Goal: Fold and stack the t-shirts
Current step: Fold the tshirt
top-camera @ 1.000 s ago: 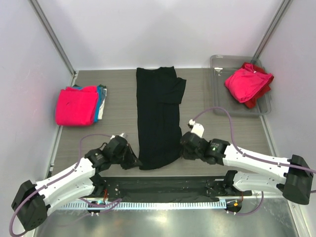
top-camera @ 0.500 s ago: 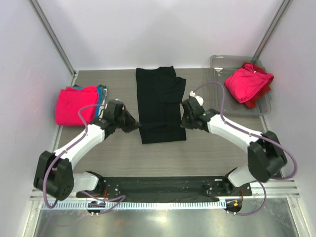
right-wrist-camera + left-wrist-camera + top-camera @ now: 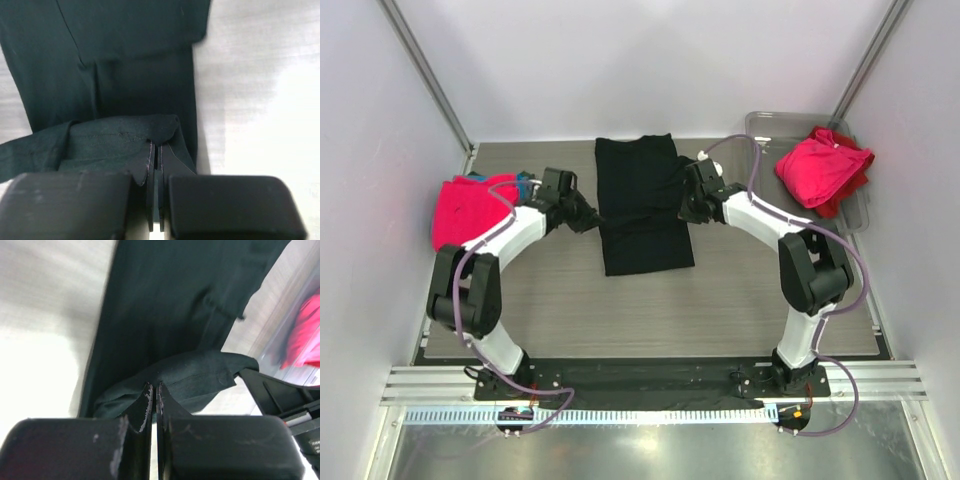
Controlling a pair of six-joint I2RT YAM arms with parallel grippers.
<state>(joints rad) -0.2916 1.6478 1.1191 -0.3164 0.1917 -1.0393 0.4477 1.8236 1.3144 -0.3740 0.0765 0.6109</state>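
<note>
From above, the black t-shirt [image 3: 642, 200] lies in the middle of the bench [image 3: 740, 290], long and narrow. My left hand [image 3: 590, 220] is at its left edge and my right hand [image 3: 686, 213] is at its right edge, both about halfway up the shirt. Far to the left sits a folded pink t-shirt [image 3: 470, 215] on top of a teal t-shirt [image 3: 526, 188]. Far to the right, a clear tray [image 3: 760, 125] holds a bunched pink t-shirt [image 3: 820, 165] with a red t-shirt [image 3: 840, 207] under it. From my left wrist, my left hand [image 3: 152, 392] is shut tight on a fold of the black cloth, held up over the flat part of the shirt. From my right wrist, my right hand [image 3: 155, 150] is pinched shut on the black cloth too, and the cloth humps up above the flat part.
</note>
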